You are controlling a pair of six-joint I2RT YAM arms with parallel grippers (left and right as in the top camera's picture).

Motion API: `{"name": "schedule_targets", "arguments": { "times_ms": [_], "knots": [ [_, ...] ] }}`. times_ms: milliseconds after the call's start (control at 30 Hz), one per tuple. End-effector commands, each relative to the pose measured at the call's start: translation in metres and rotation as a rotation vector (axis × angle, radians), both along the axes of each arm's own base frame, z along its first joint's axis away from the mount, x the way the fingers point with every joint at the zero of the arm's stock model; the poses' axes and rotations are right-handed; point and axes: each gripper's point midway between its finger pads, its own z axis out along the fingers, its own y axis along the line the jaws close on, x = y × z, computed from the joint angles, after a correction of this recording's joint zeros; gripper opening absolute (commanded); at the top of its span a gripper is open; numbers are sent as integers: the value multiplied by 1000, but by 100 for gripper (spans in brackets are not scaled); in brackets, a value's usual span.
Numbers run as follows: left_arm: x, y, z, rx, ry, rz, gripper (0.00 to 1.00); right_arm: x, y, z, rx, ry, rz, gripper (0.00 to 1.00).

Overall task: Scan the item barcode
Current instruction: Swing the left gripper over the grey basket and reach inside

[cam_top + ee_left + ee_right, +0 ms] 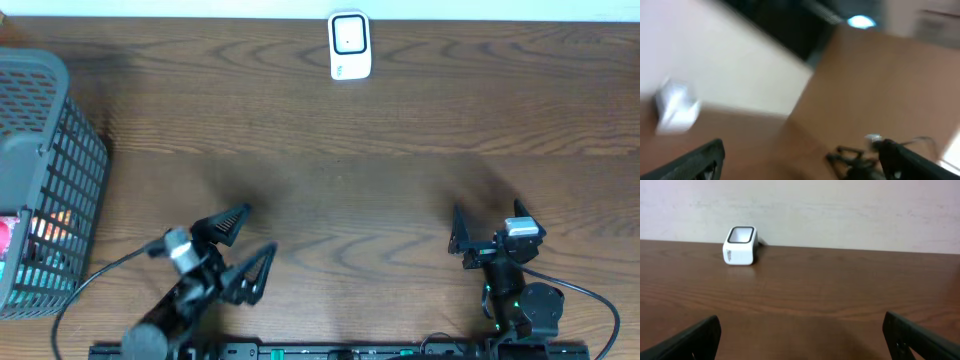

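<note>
Scanner (350, 45): small white block with rounded corners and a dark-framed pale window on its face. It stands at upper centre of the overhead frame near the far edge of the brown wood-grain table (380, 130), well apart from both arms. Left gripper (258, 229), lower left of centre, has its jaws spread wide and holds nothing; right gripper (801, 330), lower right, is likewise wide and empty, and faces the scanner. Grey mesh basket (70, 150) at the left edge holds red, orange and teal packaging (35, 240), details unreadable through the grid.
</note>
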Motion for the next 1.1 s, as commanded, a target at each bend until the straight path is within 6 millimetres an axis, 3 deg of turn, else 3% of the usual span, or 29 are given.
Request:
{"name": "schedule_targets", "arguments": {
  "times_ms": [0, 200, 467, 633, 733, 833, 867, 933, 967, 1000, 1033, 1067],
  "knots": [
    [-24, -3, 31, -25, -117, -60, 98, 0, 1, 0, -7, 0, 2, 99],
    [-34, 11, 84, -80, -223, 31, 98, 0, 1, 0, -7, 0, 2, 99],
    [-29, 5, 167, 45, -366, 76, 98, 0, 1, 0, -7, 0, 2, 99],
    [20, 1, 224, 171, -362, 141, 98, 0, 1, 0, -7, 0, 2, 99],
    [62, 13, 253, 259, -309, 255, 98, 0, 1, 0, -7, 0, 2, 99],
    [121, 66, 266, 353, -128, 538, 98, 0, 1, 0, -7, 0, 2, 99],
    [140, 103, 265, 399, -17, 706, 98, 0, 1, 0, -7, 0, 2, 99],
    [152, 157, 260, 424, 151, 934, 98, 0, 1, 0, -7, 0, 2, 99],
    [149, 214, 254, 435, 311, 1163, 98, 0, 1, 0, -7, 0, 2, 99],
    [144, 250, 250, 464, 410, 1296, 98, 0, 1, 0, -7, 0, 2, 99],
    [141, 262, 249, 483, 442, 1334, 98, 0, 1, 0, -7, 0, 2, 99],
    [135, 289, 246, 519, 515, 1398, 98, 0, 1, 0, -7, 0, 2, 99]
  ]
}}
